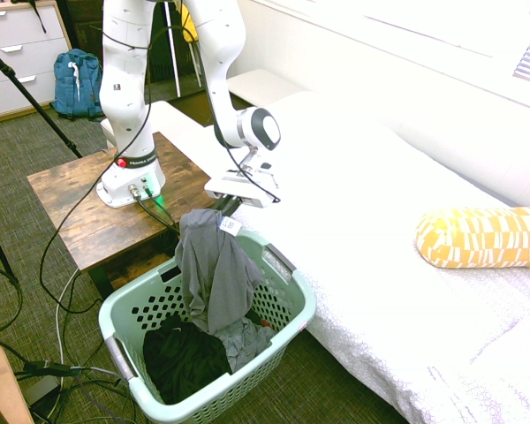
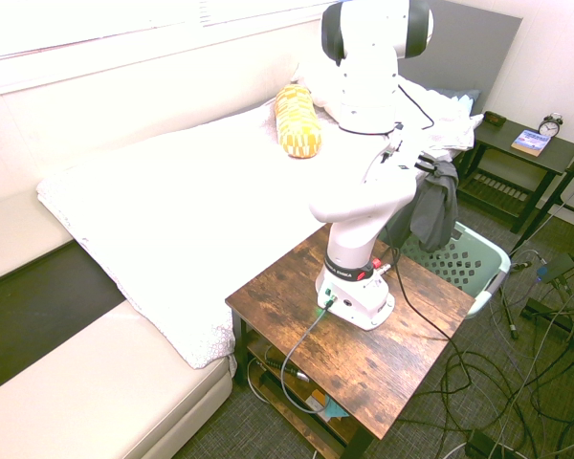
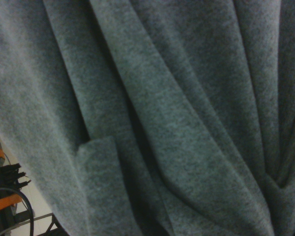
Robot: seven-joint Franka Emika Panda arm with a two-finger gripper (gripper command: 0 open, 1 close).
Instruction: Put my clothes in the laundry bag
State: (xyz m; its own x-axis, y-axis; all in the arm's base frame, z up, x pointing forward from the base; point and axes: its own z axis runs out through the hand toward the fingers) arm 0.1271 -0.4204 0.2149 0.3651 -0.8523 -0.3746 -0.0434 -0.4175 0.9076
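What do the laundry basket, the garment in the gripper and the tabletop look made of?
Basket: semi-matte plastic, likely; moulded perforated walls.
Garment: soft matte knit, perhaps jersey; heathered, loosely folding.
Tabletop: brown wood or wood-look laminate, slight sheen; grain, darker patches.

A white-covered bed [image 1: 362, 194] lines a pale wall [image 2: 124, 105] beneath a bright window [image 1: 424, 22] — a wood-topped table [image 2: 364, 344] stands beside it on dark grey carpet [image 1: 22, 199].

White arm arched, wrist bent low, hand [image 1: 229, 205] tilted downward, fingers closed
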